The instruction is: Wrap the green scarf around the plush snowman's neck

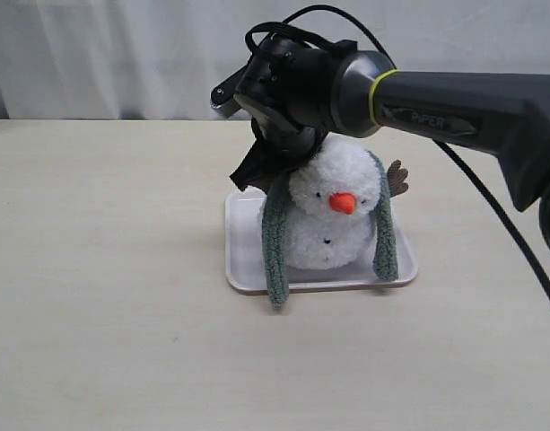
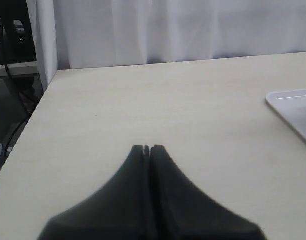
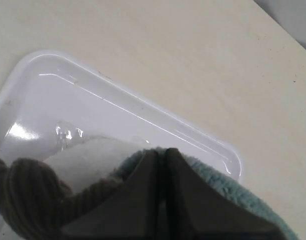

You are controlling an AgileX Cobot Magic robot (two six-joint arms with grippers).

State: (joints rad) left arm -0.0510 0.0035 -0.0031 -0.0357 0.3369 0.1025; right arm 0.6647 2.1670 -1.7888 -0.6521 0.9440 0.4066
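The plush snowman [image 1: 333,224] stands upright on a white tray [image 1: 248,260], orange nose facing the front. The green scarf [image 1: 276,242] passes behind its head, and both ends hang down the front, one on each side; the left end reaches past the tray's rim. My right gripper [image 1: 253,171] reaches across to the snowman's upper left in the exterior view. Its jaws are shut, and the tips [image 3: 161,152] hold the scarf [image 3: 252,197] with its fabric pinched between them. My left gripper [image 2: 147,148] is shut and holds nothing, over bare table away from the tray.
A brown twig arm [image 1: 397,178] sticks out on the right in the exterior view; another [image 3: 28,190] lies beside the right fingers. A tray corner [image 2: 292,107] shows in the left wrist view. A white curtain [image 1: 122,54] hangs behind the table's far edge.
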